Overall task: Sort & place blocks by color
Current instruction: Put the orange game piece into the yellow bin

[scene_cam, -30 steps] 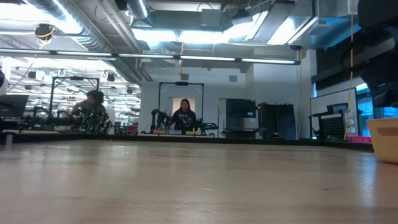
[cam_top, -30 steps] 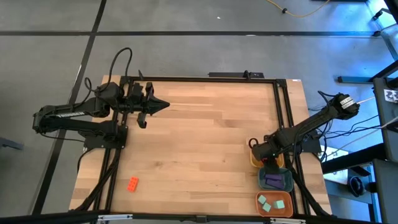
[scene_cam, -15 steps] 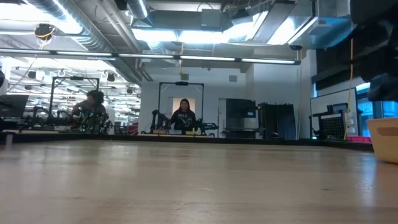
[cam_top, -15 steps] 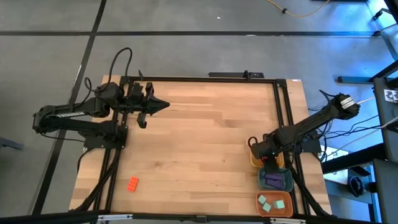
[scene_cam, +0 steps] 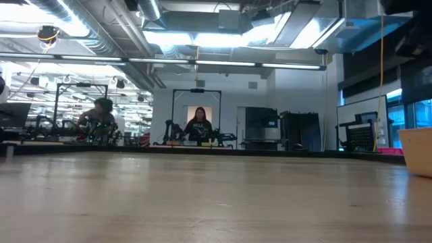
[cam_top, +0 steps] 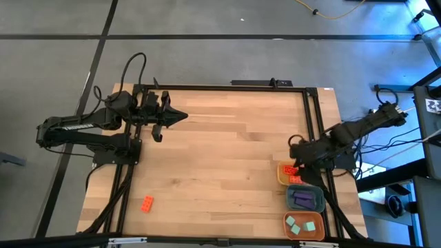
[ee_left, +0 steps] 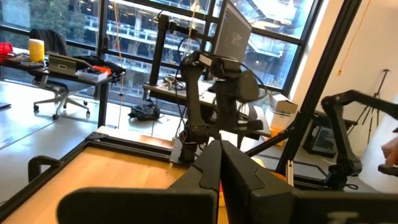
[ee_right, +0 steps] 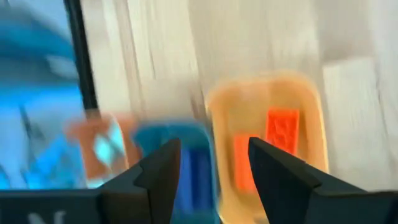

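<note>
Presently the right claw [cam_top: 295, 146] is hovering spread and empty at 12 o'clock of the yellow tray [cam_top: 282, 177], which is holding orange-red blocks [cam_top: 291, 172]. It is rising clear of the trays. The left claw [cam_top: 180, 116] is waiting pressed together at 10 o'clock.

Bright overhead strip lights, window glare, heavy motion blur in right wrist view.

A wooden table [cam_top: 227, 145] fills the middle of the high view, on a grey floor [cam_top: 207, 41]. At its lower right stand three small trays in a row: a yellow tray [cam_top: 281, 176], a blue-grey tray [cam_top: 319, 200], an orange tray [cam_top: 320, 227]. In the low view, two persons [scene_cam: 200, 125] [scene_cam: 101, 115] sit far behind the table.
</note>
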`<state>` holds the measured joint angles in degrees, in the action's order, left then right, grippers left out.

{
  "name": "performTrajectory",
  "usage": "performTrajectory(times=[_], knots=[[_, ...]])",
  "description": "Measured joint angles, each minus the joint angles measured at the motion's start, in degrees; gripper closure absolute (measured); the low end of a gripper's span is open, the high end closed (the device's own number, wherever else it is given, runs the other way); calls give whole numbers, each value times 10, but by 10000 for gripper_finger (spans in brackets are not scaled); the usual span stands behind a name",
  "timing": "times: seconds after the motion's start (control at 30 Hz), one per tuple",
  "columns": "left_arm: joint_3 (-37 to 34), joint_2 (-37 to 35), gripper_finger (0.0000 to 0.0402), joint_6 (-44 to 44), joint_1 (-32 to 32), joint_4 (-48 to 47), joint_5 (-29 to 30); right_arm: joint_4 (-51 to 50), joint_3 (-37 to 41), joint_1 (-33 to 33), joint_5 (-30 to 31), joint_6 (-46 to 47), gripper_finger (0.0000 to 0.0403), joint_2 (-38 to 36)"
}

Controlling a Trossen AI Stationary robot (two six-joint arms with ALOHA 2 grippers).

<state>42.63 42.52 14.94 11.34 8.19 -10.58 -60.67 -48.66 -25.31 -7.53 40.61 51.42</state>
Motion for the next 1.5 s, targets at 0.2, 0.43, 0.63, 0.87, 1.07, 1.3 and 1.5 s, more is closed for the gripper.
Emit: performTrajectory(times=[0.2,0.43,0.63,0.87,1.07,1.3,1.5], knots=[[0,-3,401,0,0,0,0,217,62,37,120,65,213,-50],[1,-15,401,2,0,2,0,503,88,177,143,-70,213,-46],[0,-30,401,11,0,-2,4,580,82,280,121,-149,213,-68],[0,-40,401,12,0,-2,5,638,82,316,32,-169,213,-73],[0,-40,401,15,0,-1,5,639,82,316,11,-169,240,-72],[0,-40,401,15,0,-1,11,639,82,316,-14,-172,321,-72],[0,-40,401,14,0,-1,11,639,82,316,-17,-199,395,-72]])
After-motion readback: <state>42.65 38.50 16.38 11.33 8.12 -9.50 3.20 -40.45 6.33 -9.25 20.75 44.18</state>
